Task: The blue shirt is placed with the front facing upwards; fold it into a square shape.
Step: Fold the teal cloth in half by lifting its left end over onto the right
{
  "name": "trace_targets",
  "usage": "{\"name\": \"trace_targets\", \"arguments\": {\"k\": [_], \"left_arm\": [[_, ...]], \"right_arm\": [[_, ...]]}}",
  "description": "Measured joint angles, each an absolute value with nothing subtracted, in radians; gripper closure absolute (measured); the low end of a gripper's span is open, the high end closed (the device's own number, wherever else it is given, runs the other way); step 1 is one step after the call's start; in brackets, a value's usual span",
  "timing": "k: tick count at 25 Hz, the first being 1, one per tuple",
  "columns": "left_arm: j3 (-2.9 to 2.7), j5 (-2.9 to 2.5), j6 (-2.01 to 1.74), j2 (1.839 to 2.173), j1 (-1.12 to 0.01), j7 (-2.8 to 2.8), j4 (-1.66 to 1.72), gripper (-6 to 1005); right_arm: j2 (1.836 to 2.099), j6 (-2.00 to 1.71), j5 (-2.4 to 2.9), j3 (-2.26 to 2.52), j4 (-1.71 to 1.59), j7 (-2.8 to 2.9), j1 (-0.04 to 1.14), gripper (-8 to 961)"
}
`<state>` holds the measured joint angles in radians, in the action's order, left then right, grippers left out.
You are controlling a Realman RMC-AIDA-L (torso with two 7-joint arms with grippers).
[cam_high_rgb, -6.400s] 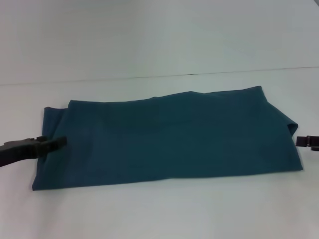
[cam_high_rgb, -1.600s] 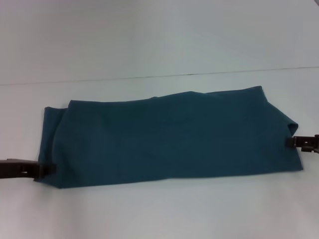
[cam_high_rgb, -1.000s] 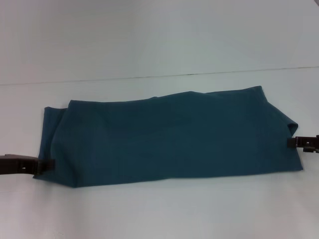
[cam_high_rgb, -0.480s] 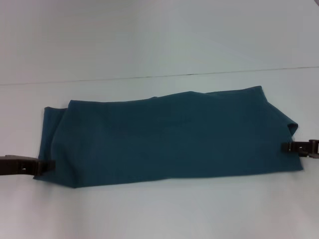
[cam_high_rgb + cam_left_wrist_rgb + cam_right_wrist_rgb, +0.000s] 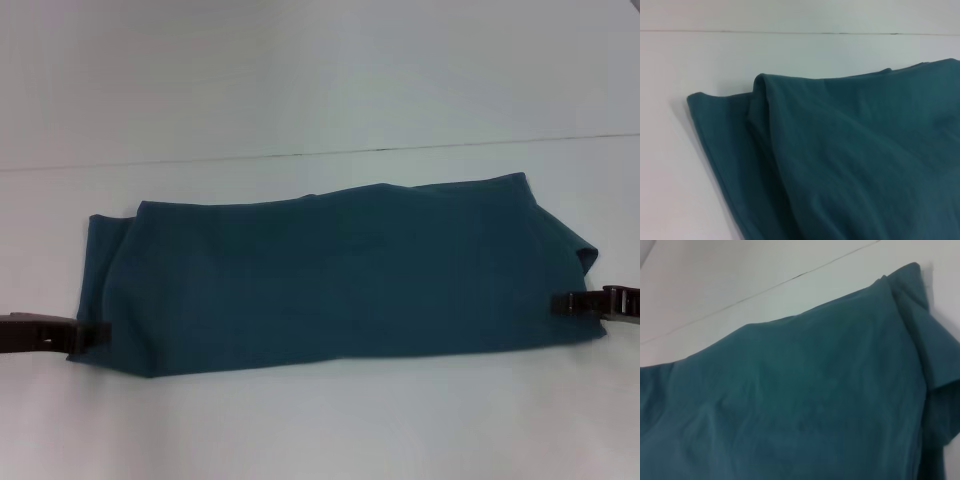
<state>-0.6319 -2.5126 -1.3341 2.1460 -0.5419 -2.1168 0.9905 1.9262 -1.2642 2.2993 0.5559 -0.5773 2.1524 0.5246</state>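
In the head view the left hand (image 5: 98, 333) reaches in low from the left edge, its dark body lying nearly level and its tip touching the near left corner of the blue shirt (image 5: 340, 280); whether its fingers are parted or closed cannot be made out. The right hand (image 5: 562, 303) comes in level from the right edge at about the same height, its tip lying over the shirt's near right end. Neither wrist view shows that arm's own fingers.
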Motion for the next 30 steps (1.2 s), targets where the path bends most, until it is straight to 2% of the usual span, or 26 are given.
{"name": "trace_targets", "arguments": {"k": [1,12,20,30], "left_arm": [[-0.632,-2.513,-1.334,2.146,-0.542,-2.117,0.990,1000],[-0.632,-2.510,-1.327,2.148,-0.542,-2.116,0.988,999],[-0.625,-2.508,-1.326,2.147,-0.536,-2.117,0.993,1000],[-0.620,-2.512,-1.313,2.139,-0.521,-2.130,0.995,999]], "right_arm": [[1.926,-1.266,2.299,0.558,-0.577,2.152,0.524,285],[1.918,-1.259,2.292,0.552,-0.580,2.152,0.502,766],[1.916,-1.259,2.290,0.538,-0.583,2.152,0.500,941],[1.911,-1.253,2.290,0.496,-0.583,2.153,0.483,941]]}}
